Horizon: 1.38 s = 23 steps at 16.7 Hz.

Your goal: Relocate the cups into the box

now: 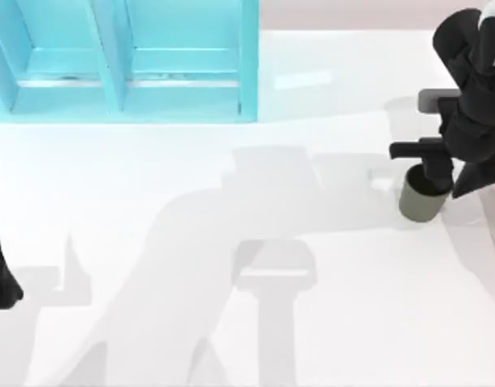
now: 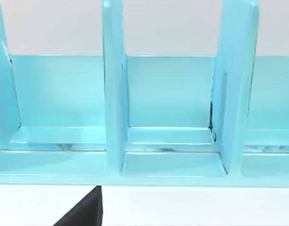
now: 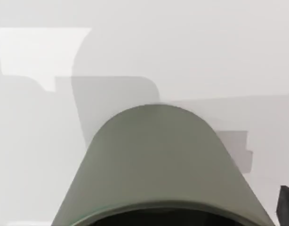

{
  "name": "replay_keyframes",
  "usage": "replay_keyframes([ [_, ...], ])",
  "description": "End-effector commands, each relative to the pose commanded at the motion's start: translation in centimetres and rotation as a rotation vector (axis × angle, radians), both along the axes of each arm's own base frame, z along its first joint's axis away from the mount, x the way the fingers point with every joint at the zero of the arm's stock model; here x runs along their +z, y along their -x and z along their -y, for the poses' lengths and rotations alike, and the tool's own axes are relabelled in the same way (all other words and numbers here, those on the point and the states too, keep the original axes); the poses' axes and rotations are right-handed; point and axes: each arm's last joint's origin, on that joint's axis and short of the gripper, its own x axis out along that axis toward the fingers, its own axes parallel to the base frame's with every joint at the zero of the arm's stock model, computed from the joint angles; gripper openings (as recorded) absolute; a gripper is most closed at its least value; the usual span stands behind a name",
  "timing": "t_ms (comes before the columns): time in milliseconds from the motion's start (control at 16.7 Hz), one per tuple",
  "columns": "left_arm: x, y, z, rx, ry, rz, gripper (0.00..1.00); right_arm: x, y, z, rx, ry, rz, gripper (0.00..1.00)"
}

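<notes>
Box — turquoise, with upright dividers — up at the far left of the white tabletop, compartments seen close from the left wrist. Right end effector over at the right side, down on the olive-grey cup near the right edge; spread or pinching, can't tell. Left arm parked at the left edge — just a dark sliver.

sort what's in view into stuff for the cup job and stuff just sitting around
For the job:
- olive-grey cup, at the table's right
- blue box, top left
- right gripper, above the cup

Not part of it:
- white table
- left arm, parked at the left edge
</notes>
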Motion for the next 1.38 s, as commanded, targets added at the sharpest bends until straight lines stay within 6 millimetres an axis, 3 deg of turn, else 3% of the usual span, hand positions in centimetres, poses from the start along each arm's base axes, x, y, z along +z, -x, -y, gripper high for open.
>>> replay_keyframes([
  [120,0.0,0.0,0.0,0.000,0.000,0.000,1.00,0.0,0.0,0.0,0.000,0.000,0.000,0.00],
  [660,0.0,0.0,0.0,0.000,0.000,0.000,1.00,0.1,0.0,0.0,0.001,-0.001,0.005,0.00],
  [960,0.0,0.0,0.0,0.000,0.000,0.000,1.00,3.9,-1.4,-1.0,0.113,-0.023,0.131,0.00],
  [1140,0.0,0.0,0.0,0.000,0.000,0.000,1.00,7.1,-1.6,1.8,0.123,-0.016,0.134,0.00],
  [1380,0.0,0.0,0.0,0.000,0.000,0.000,1.00,9.6,-0.5,8.1,0.035,-0.002,0.038,0.00],
])
